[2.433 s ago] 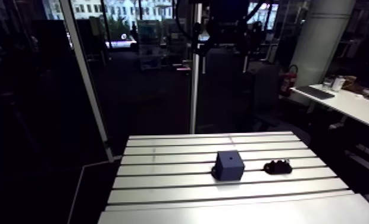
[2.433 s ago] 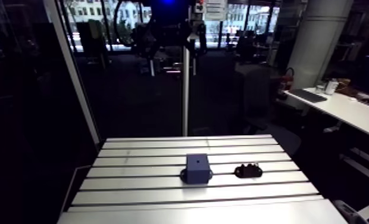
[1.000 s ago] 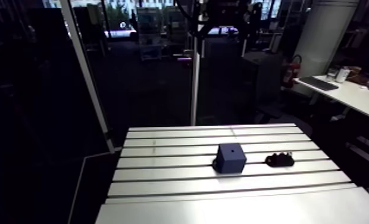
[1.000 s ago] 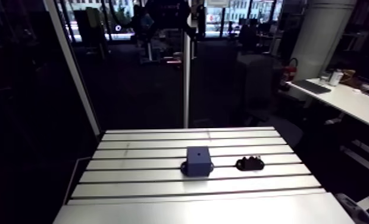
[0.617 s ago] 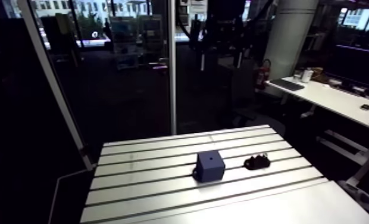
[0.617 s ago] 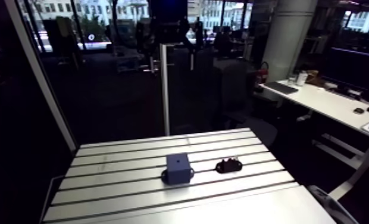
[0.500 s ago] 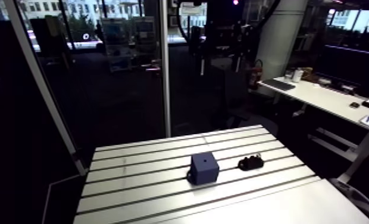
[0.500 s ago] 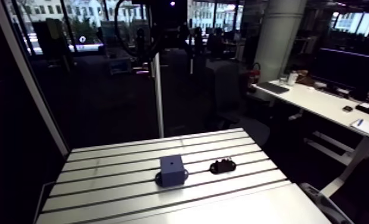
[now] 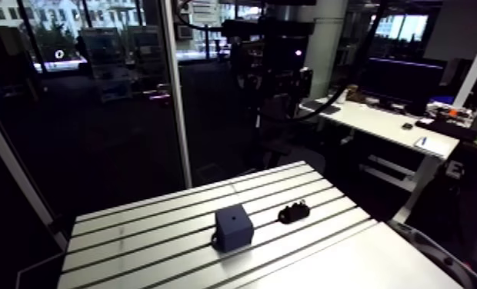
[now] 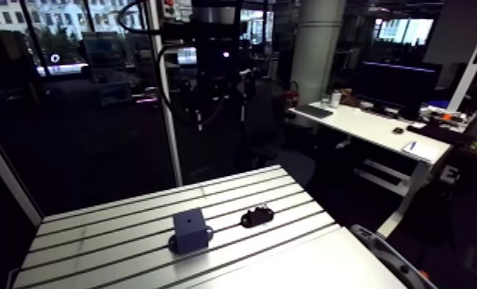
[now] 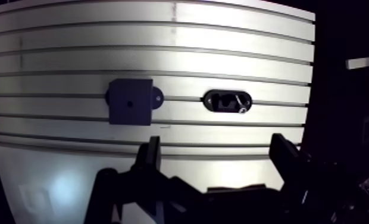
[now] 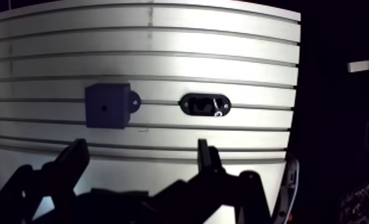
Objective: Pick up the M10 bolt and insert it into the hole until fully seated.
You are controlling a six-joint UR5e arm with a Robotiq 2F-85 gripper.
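M10 bolt (image 11: 239, 105): lying in a black cradle (image 11: 218, 100) on the bench (image 11: 74, 56), right of the blue block (image 11: 119, 112) with its hole (image 11: 129, 102), long axis seemingly across the slots; hand (image 11: 215, 143) empty, fingers spread, high above, bolt ahead.

The slotted aluminium tabletop (image 9: 134, 238) has long parallel grooves running from side to side. In the arm view, toward 2 o'clock from its middle, lies a small black oval piece (image 9: 293, 213), possibly a holder. The wrist view shows it straddling one groove.
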